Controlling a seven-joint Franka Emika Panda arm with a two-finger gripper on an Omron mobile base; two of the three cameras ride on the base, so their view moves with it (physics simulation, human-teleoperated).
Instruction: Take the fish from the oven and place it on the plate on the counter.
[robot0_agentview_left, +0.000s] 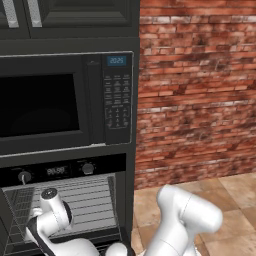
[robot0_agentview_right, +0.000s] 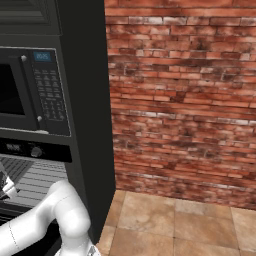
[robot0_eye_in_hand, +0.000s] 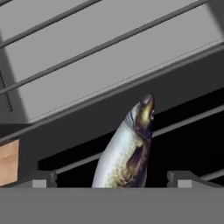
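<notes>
Hand view is showing the silver-grey fish (robot0_eye_in_hand: 127, 153) lying at lower centre on the oven (robot0_agentview_left: 75, 200) wire rack, between the gripper (robot0_eye_in_hand: 113, 178) fingers, which are standing wide apart, gripping nothing.

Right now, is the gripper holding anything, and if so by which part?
Nothing is held. The gripper is open, its fingertips standing wide on either side of the fish on the oven rack.
</notes>
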